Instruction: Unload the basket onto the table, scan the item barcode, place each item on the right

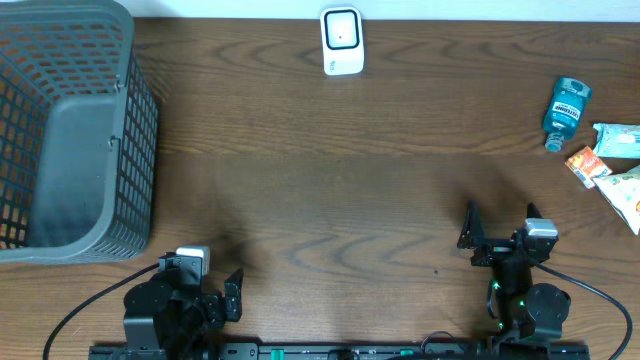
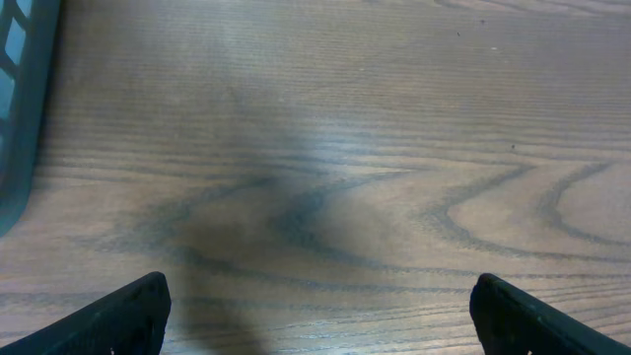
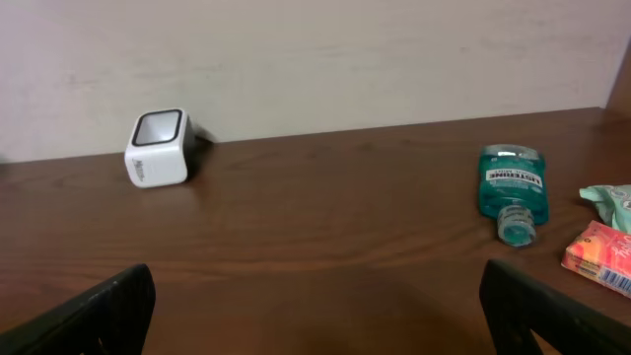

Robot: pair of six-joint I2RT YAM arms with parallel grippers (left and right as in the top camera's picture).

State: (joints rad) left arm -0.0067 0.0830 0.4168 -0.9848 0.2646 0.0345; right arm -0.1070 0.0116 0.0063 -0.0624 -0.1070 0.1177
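Both arms sit folded low at the near edge, left gripper (image 2: 320,291) and right gripper (image 1: 500,222) spread wide and empty (left tipped down at the table (image 1: 320,200), right level). Far right, the bottle (image 1: 565,112) lies on its side beside packets (image 1: 590,165). The scanner (image 1: 341,41) stands mid far edge, and the basket (image 1: 70,130) is far left.

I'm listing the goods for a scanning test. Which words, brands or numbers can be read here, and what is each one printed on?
"LISTERINE": on the label of the teal bottle, which lies on its side.
White scanner: the small mark on its side is too small to read.
Orange packet: the print is blurred and unreadable.
Pale green packet: nothing legible.
No barcode digits can be read anywhere.
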